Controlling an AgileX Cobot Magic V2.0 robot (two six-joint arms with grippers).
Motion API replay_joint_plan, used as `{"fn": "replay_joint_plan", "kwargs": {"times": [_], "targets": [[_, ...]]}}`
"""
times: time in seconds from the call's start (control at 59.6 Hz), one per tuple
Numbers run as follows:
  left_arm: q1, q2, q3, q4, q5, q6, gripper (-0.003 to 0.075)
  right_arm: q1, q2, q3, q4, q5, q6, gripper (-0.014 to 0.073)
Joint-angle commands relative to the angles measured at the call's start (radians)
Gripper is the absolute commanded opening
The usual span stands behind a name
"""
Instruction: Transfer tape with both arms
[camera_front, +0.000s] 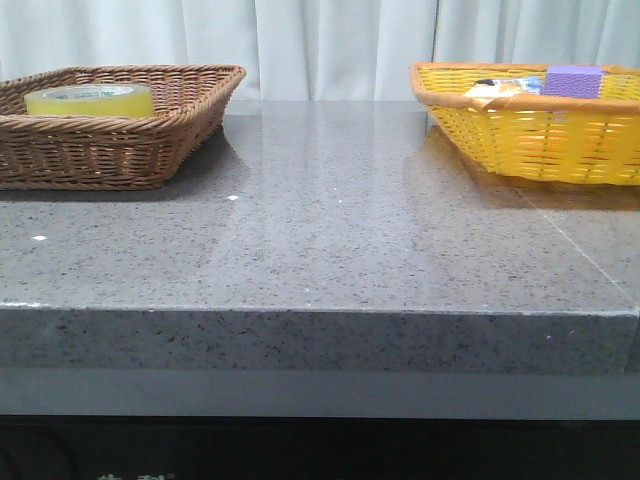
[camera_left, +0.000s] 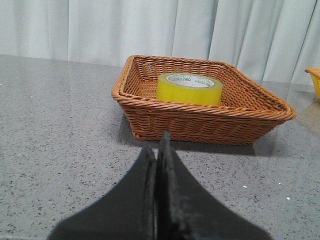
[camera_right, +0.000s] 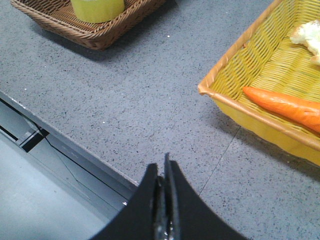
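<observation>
Translucent yellow packing tape roll lying flat in brown wicker basket on grey speckled stone table, black left gripper and black right gripper — fingers pressed together, empty — yellow woven basket holding an orange carrot.

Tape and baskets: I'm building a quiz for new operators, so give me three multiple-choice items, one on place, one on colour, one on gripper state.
1. Where is the tape?
A. in the brown basket
B. on the bare table
C. in the yellow basket

2. What colour is the block in the yellow basket?
A. green
B. purple
C. red

3. How is the left gripper?
A. shut on the tape
B. wide open
C. shut, empty

Key: 1 A, the roll lies flat inside the brown wicker; 2 B, front view shows purple; 3 C, fingers pressed together, short of the basket.
</observation>
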Motion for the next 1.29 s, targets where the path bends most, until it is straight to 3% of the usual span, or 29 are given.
{"fn": "replay_joint_plan", "kwargs": {"times": [0.0, 0.671, 0.789, 0.99, 1.275], "targets": [[0.003, -0.021, 0.039, -0.011, -0.088, -0.01, -0.002, -0.001, 0.001, -0.026, -0.005, -0.067, -0.007, -0.0067], [0.003, -0.021, 0.039, -0.011, -0.088, -0.01, -0.002, -0.027, -0.03, 0.01, -0.014, -0.099, -0.015, -0.0067], [0.003, -0.021, 0.039, -0.011, -0.088, -0.01, -0.002, -0.117, -0.124, 0.125, -0.009, -0.242, -0.015, -0.0067], [0.003, -0.021, 0.039, -0.011, -0.088, -0.01, -0.002, -0.29, -0.374, 0.45, 0.051, -0.605, -0.015, -0.0067], [0.003, -0.021, 0.039, -0.011, -0.088, -0.01, -0.002, -0.45, -0.602, 0.732, 0.062, -0.692, -0.015, -0.0067]]}}
